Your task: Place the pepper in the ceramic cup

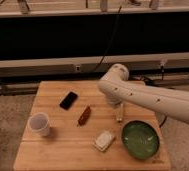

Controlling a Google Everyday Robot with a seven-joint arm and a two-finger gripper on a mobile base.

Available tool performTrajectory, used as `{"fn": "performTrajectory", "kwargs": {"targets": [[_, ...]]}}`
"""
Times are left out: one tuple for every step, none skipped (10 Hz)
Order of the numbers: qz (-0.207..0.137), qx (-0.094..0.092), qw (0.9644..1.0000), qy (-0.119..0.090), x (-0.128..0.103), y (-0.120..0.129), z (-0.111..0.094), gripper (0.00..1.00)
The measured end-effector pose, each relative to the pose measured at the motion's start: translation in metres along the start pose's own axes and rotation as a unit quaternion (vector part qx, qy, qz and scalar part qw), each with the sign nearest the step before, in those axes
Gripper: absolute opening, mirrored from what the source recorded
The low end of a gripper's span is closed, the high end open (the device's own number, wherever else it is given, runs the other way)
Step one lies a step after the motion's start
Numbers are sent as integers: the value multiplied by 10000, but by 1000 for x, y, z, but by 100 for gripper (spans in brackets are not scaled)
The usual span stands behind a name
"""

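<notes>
White arm (153, 100) hides jaws over wooden table (63, 150); spread wide, pepper (84, 115) untouched.

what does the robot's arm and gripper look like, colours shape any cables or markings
The robot arm is a thick, smooth white tube with a rounded domed joint and a few small dark spots along its shell. No cables or lettering show on it. The two-finger gripper is not in view, likely hidden behind the arm.
</notes>
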Motion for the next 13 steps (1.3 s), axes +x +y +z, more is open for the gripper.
{"fn": "performTrajectory", "kwargs": {"targets": [[-136, 5, 9999, -32, -10, -4, 1, 80], [-308, 17, 9995, -85, -23, -8, 1, 80], [-469, 24, 9988, -103, -30, -11, 2, 80], [-555, 31, 9984, -98, -32, -12, 3, 80], [-637, 27, 9979, -98, -34, -12, 6, 80], [-747, 14, 9972, -89, -40, -13, 9, 80], [-854, 15, 9963, -98, -49, -17, 12, 80], [-990, -35, 9950, -101, -61, -21, 14, 80], [-1073, -55, 9942, -97, -68, -23, 16, 80], [-1172, -86, 9930, -70, -71, -23, 20, 80], [-1219, -102, 9925, -62, -74, -25, 24, 80], [-1303, -132, 9914, -80, -81, -29, 27, 80], [-1409, -182, 9898, -108, -91, -33, 32, 80]]}}
